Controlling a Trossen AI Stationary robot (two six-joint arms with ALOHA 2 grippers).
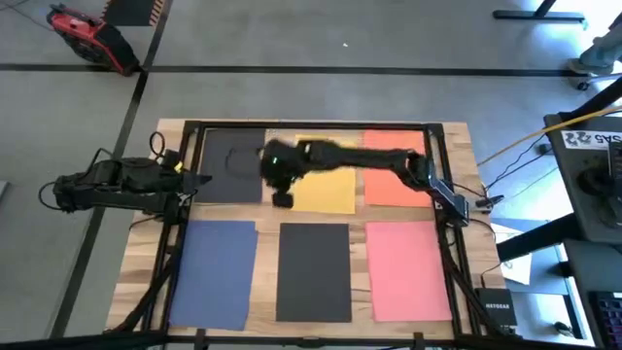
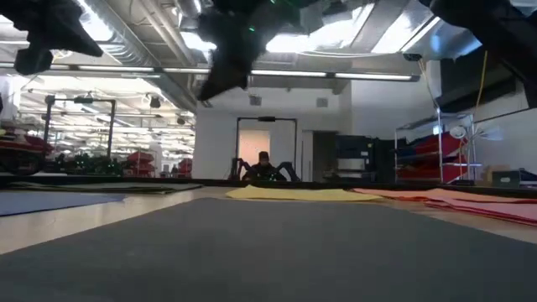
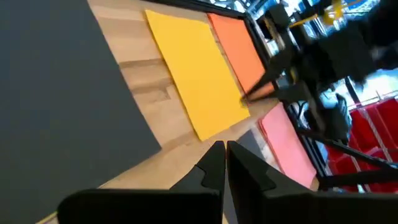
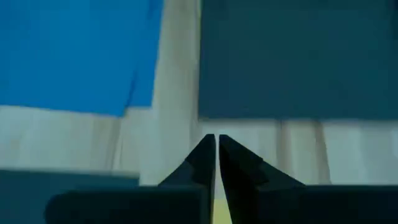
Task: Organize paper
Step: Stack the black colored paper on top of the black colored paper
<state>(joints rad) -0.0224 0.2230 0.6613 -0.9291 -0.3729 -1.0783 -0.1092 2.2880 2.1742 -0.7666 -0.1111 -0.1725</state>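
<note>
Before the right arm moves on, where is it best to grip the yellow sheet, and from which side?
Probably at a free edge. The yellow paper lies flat on the table, so only an edge or corner offers purchase. The right gripper, fingers shut, already hangs by its near-left corner, where bare wood borders the sheet. Coming in low from that side, away from the orange paper, seems best.

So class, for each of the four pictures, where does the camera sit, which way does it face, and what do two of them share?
High: overhead, facing down; both arms, six sheets.
Low: at table height, facing the room; arms above.
Left wrist: past the shut left claw toward the yellow sheet.
Right wrist: past the shut right claw toward the blue sheet.
Shared: the yellow sheet shows in high, low and left wrist.
</note>
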